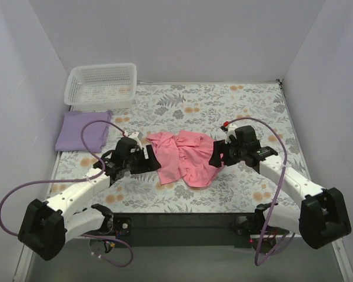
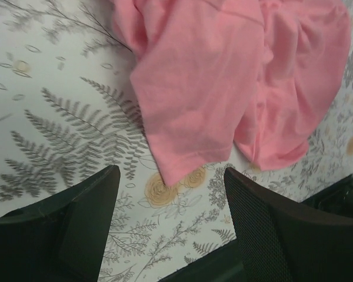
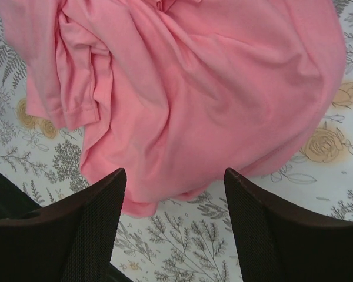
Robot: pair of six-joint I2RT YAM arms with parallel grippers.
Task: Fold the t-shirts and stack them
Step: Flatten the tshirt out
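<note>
You look into a plain, pale enclosure - back wall [image 1: 182, 35], left wall [image 1: 17, 88], right wall [image 1: 335, 76] - lit softly and evenly. A floral tablecloth [image 1: 212, 106] of grey ferns and orange blooms covers the table, whose dark front edge [image 1: 176, 220] runs along the near side. A white lattice basket [image 1: 100, 103] sits in the far left corner.

The salmon-pink cloth t-shirt [image 1: 182, 157] looks soft and matt, with fine creases — so does the lavender-purple cloth shirt [image 1: 82, 130]. The white lattice basket [image 1: 100, 85] is smooth plastic; the floral-print tablecloth [image 1: 235, 106] looks smooth and matt.
</note>
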